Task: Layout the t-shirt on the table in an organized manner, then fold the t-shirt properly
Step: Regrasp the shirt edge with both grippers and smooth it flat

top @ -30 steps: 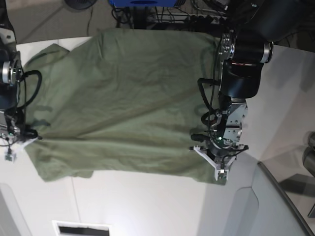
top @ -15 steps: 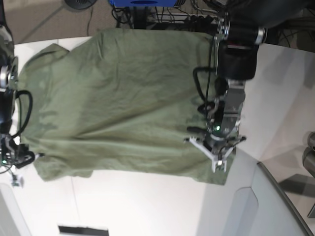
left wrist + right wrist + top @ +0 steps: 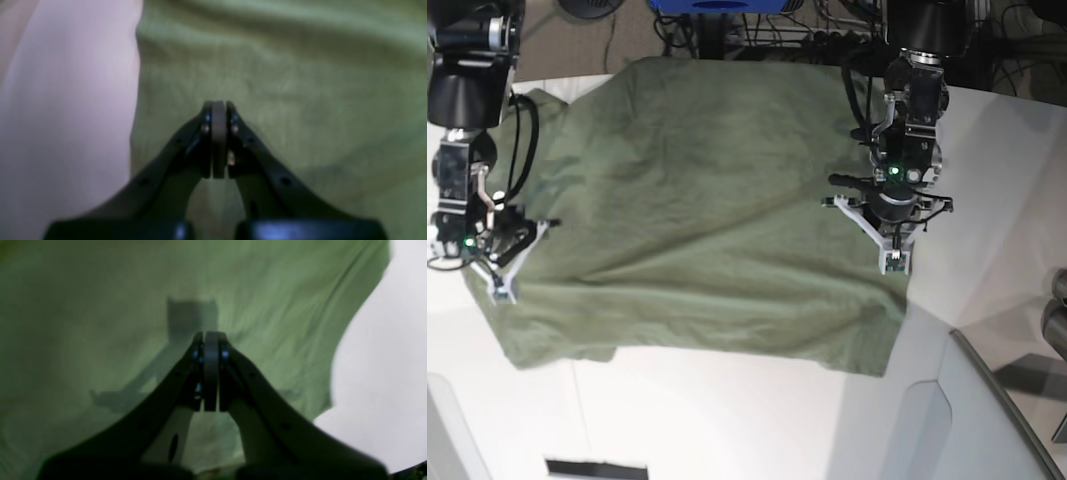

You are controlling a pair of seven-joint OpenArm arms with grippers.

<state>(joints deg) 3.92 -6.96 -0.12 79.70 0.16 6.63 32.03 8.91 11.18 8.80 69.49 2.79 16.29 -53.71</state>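
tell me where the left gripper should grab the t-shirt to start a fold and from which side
Probably the near corner of the t-shirt on the left gripper's side, low in the base view. There the cloth ends in free edges over bare table, so an opened jaw could slide under from the table side. The left gripper, now shut over flat cloth, would pinch only a wrinkle there.
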